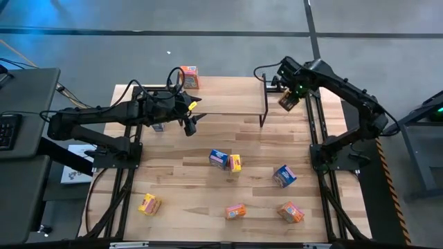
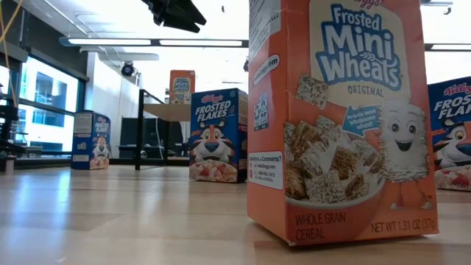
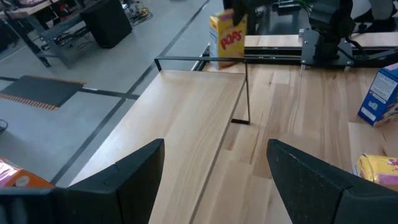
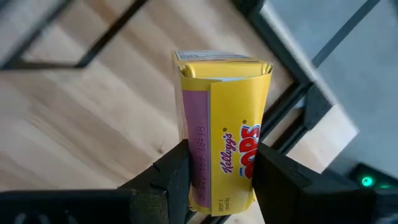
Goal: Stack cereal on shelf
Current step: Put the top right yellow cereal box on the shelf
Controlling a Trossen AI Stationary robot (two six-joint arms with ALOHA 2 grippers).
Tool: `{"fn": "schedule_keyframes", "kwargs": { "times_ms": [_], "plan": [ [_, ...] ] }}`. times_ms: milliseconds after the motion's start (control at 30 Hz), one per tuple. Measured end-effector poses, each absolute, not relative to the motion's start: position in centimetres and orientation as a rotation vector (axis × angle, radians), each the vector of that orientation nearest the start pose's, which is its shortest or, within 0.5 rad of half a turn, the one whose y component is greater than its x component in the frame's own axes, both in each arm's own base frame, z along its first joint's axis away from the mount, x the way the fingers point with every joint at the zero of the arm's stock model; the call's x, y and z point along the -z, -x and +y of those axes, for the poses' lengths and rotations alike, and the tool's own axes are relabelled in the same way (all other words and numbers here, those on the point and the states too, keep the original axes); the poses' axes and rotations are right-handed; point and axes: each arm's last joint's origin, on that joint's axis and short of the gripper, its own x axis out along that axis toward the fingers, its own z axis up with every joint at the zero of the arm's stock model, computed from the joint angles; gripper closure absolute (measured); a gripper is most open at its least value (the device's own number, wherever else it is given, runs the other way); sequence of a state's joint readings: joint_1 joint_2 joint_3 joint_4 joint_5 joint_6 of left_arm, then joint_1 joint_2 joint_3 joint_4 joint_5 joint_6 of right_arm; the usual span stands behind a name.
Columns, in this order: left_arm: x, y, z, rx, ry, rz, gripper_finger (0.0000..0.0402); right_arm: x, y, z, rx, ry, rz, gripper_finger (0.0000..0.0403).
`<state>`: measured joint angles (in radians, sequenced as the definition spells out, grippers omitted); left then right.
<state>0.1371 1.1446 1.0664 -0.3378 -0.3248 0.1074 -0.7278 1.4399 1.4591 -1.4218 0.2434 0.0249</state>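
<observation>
Right pincer (image 4: 214, 180) is clamped on a yellow Pops box (image 4: 224, 130) just off the shelf's (image 1: 228, 104) right end; light, crushable cardboard, so grip the flat sides gently.

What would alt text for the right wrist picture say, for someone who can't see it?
The right tool grips a yellow Pops cereal box between its two dark fingers, holding it above the light wood table top beside the shelf's thin black frame.

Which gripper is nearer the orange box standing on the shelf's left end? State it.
Left. The left gripper hovers just in front of the orange box; the right gripper, clamping a yellow Pops box, sits past the shelf's opposite end.
</observation>
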Motion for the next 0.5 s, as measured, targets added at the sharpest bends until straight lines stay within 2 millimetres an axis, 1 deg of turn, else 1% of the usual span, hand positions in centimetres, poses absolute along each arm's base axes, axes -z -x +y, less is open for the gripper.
{"fn": "schedule_keyframes", "kwargs": {
  "times_ms": [200, 367, 500],
  "plan": [
    [-34.6, -24.3, 4.3, -0.433, -0.142, 0.441, 0.0128, -37.4, -18.0, -16.9, 0.894, -0.272, 1.278, 0.0260],
    [-34.6, -24.3, 4.3, -0.432, -0.143, 0.442, 0.0128, -40.5, -17.9, -17.0, 0.933, -0.156, 1.178, 0.0260],
    [-34.6, -24.3, 4.3, -0.432, -0.143, 0.442, 0.0128, -42.7, -18.0, -17.1, 0.923, -0.068, 1.071, 0.0260]
  ]
}}
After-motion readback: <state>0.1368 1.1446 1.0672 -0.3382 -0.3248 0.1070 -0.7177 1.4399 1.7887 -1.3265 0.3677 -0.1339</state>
